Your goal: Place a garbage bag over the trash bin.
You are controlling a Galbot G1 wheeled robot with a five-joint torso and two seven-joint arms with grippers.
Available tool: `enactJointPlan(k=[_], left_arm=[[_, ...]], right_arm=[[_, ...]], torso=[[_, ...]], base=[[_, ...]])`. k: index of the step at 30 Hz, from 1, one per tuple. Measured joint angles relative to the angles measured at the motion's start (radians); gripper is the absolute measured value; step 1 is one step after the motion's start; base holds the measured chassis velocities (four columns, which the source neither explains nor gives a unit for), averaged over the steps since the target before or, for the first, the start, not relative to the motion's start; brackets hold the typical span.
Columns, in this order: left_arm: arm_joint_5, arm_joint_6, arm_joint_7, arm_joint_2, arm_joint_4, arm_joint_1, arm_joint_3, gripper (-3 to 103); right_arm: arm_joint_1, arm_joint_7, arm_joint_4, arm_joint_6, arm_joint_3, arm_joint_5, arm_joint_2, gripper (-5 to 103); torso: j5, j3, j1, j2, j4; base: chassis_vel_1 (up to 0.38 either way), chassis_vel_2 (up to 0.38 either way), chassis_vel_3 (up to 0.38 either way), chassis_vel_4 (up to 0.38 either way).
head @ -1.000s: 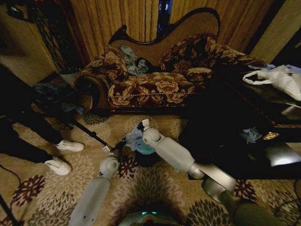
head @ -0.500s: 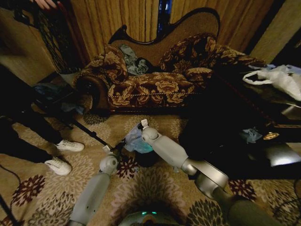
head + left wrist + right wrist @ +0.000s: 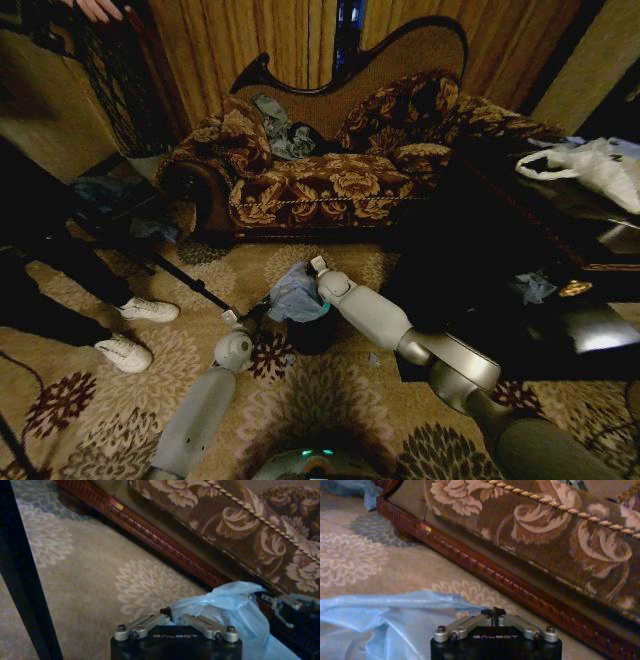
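The right end effector (image 3: pixel 314 268) has shifted a little down and to the right over the last second, and the bag (image 3: pixel 297 295) has come with it: the film now sits bunched over the top of the bin (image 3: pixel 312 335) rather than hanging at its far left side. That suggests the bag is being drawn across the rim, though the mouth does not look spread round it yet. In the right wrist view this end effector (image 3: pixel 493 615) is clenched, fingertips together at the edge of the pale blue film (image 3: pixel 395 618); whether a fold is pinched between them I cannot tell. The left end effector (image 3: pixel 243 318) waits just beside the bin, on the side toward the carpet's left edge, and in its wrist view (image 3: pixel 169 615) its fingers are closed right at the crumpled film (image 3: pixel 235 607), apparently gripping it. The bin's inside is hidden by the bag, so its contents cannot be told.
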Motion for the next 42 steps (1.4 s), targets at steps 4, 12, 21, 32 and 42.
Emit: enactJointPlan(k=[4, 12, 21, 32, 42], left_arm=[[0.0, -0.003, -0.001, 0.0, -0.019, 0.007, 0.0, 0], [0.002, -0.003, -0.005, 0.003, -0.058, 0.026, -0.003, 0], [0.004, -0.008, -0.005, -0.002, -0.044, 0.022, 0.004, 0], [0.006, -0.019, -0.003, 0.002, -0.037, 0.023, 0.004, 0], [0.019, -0.021, -0.002, -0.002, -0.031, 0.024, 0.009, 0]], right_arm=[[-0.012, 0.032, 0.061, -0.017, 0.009, 0.048, -0.015, 12], [-0.037, 0.239, 0.405, -0.139, -0.006, 0.323, -0.146, 50], [-0.063, 0.581, 0.684, -0.211, 0.048, 0.712, -0.204, 82], [-0.222, 0.725, 0.825, -0.264, 0.144, 1.018, -0.304, 97], [-0.326, 0.791, 0.846, -0.256, 0.228, 1.208, -0.269, 62]], torso=[[0.0001, 0.0, 0.0, 0.0, 0.0001], [0.0, 0.0, 0.0, 0.0, 0.0], [-0.0001, 0.0, 0.0, 0.0, 0.0004], [0.0001, 0.0, 0.0, 0.0, -0.0001], [0.0, 0.0, 0.0, 0.0, 0.0]], base=[[0.0, 0.0, 0.0, 0.0], [0.0, 0.0, 0.0, 0.0], [0.0, 0.0, 0.0, 0.0], [0.0, 0.0, 0.0, 0.0], [0.0, 0.0, 0.0, 0.0]])
